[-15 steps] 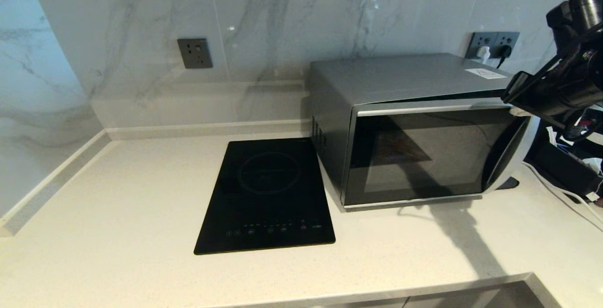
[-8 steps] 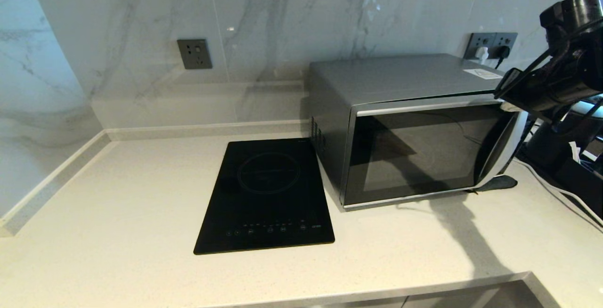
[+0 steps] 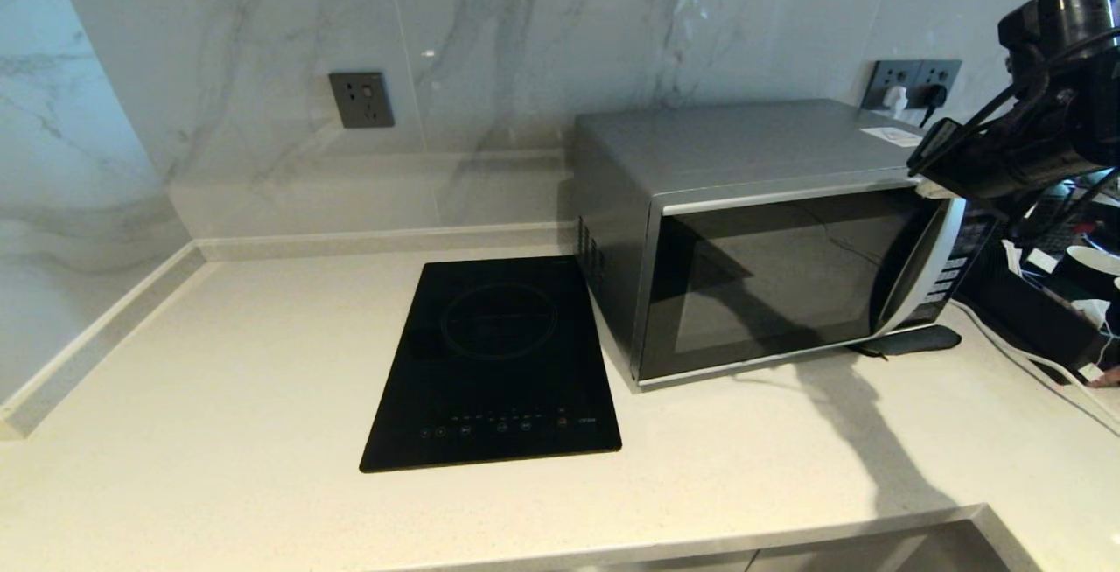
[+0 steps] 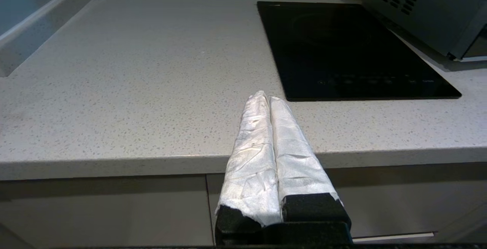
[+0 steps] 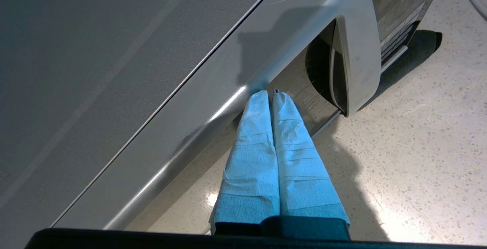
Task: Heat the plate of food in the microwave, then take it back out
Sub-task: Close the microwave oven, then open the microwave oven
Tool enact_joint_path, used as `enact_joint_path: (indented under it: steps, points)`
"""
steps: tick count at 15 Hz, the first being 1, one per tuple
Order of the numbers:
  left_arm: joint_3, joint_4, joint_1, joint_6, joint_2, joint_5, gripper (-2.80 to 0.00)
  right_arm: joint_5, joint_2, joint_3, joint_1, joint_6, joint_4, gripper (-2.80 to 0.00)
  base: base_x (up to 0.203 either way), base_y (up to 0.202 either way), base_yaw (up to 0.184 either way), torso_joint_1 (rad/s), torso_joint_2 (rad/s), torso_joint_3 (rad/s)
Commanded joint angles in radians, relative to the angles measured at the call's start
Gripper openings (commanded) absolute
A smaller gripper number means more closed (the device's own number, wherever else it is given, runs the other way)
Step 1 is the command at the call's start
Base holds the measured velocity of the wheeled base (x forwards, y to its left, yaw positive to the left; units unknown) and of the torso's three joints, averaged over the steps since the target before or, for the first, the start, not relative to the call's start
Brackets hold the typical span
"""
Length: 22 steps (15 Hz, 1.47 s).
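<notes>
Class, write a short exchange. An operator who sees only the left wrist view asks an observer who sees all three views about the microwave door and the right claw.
Operator: My left claw is parked, shut, at the counter's front edge. I can only see a corner of the microwave. Is its door open?
Observer: No. In the head view the door looks shut, flush with the front.
Operator: Where is the right claw?
Observer: The right claw is shut, with its tips at the door's top edge, close beside the handle.
Operator: Can you see the plate of food?
Observer: No view shows it. The door glass is too dark to see inside.
</notes>
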Motion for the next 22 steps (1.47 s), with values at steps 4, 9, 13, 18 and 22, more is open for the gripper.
enact_joint_path:
  steps: [4, 9, 13, 18, 22]
  points:
    - [0.0, -0.001, 0.001, 0.0, 0.001, 0.0, -2.8, 0.015, -0.021, 0.023, 0.001, 0.004, 0.006, -2.8, 0.0, 0.0, 0.0, 0.0, 0.0, 0.0]
    - [0.0, -0.001, 0.001, 0.0, 0.001, 0.0, -2.8, 0.015, -0.184, 0.169, -0.028, 0.0, 0.008, -2.8, 0.0, 0.0, 0.0, 0.0, 0.0, 0.0]
    - [0.0, -0.001, 0.001, -0.001, 0.001, 0.0, -2.8, -0.004, -0.408, 0.413, -0.113, -0.048, 0.01, -2.8, 0.0, 0.0, 0.0, 0.0, 0.0, 0.0]
    - [0.0, -0.001, 0.001, -0.002, 0.001, 0.0, -2.8, -0.097, -0.652, 0.694, -0.226, -0.037, 0.14, -2.8, 0.0, 0.0, 0.0, 0.0, 0.0, 0.0]
    - [0.0, -0.001, 0.001, -0.001, 0.001, 0.0, -2.8, -0.035, -0.848, 0.885, -0.236, -0.022, 0.202, -2.8, 0.0, 0.0, 0.0, 0.0, 0.0, 0.0]
